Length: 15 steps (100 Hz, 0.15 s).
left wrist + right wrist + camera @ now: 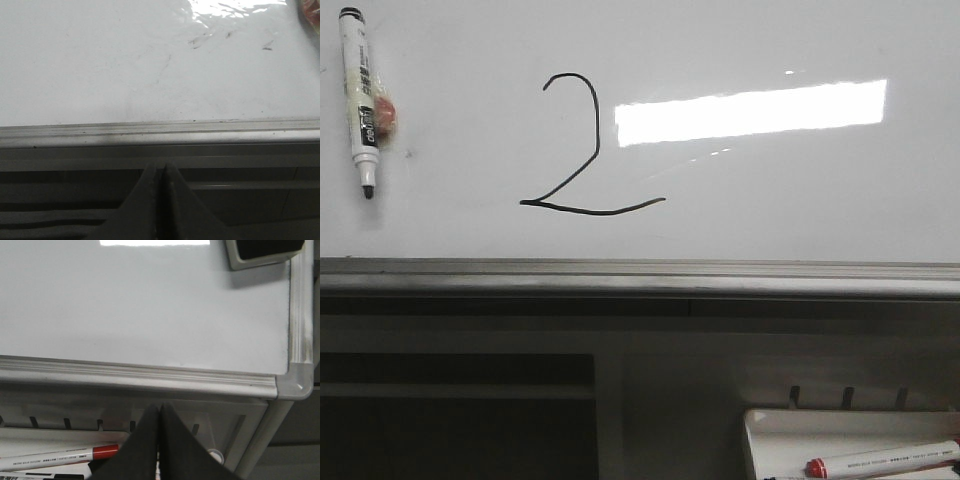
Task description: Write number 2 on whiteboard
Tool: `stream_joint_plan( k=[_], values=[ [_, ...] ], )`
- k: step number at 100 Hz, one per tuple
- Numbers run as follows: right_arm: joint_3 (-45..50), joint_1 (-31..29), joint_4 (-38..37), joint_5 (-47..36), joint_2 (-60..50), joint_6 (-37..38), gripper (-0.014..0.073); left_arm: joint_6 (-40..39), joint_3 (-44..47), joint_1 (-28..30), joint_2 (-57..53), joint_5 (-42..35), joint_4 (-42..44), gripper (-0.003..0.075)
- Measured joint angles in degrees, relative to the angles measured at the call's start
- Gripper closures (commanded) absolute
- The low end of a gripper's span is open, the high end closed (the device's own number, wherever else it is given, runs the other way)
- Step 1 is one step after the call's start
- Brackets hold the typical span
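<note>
The 2 (582,150) is already drawn on the whiteboard (800,220); it stands upright in the front view, hooked top uppermost, the diagonal running down to a long, slightly wavy base, so its long axis runs top to foot and it reads the right way up toward the robot.

Both grippers hang below the board's grey ledge (640,275), well apart from the 2 and holding nothing; the left gripper (161,172) has its fingers pressed together, with the ledge just beyond its tips and bare board past that; the right gripper (159,412) is likewise closed and empty, near the board's lower right corner (296,380), with a red-capped marker (55,456) in a tray (765,440) just beside its fingers.

A black marker (361,100) rests against the board, off to the left gripper's inner side; its bared tip points down and its long axis is nearly vertical.

Judged from this, the board is stiff, glossy and slick, fixed and not a thing to grasp; the ink would likely smear if brushed. If a marker were wanted, either looks light, rigid and smooth, best gripped across the barrel at mid-length; the task itself looks complete.
</note>
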Motion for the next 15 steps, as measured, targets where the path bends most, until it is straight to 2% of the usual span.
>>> stream_joint_plan(
  k=[15],
  values=[
    [0.0, 0.0, 0.0, 0.0, 0.0, 0.0, 0.0651, 0.0, 0.0, 0.0, 0.0, 0.0, 0.0, 0.0741]
  ],
)
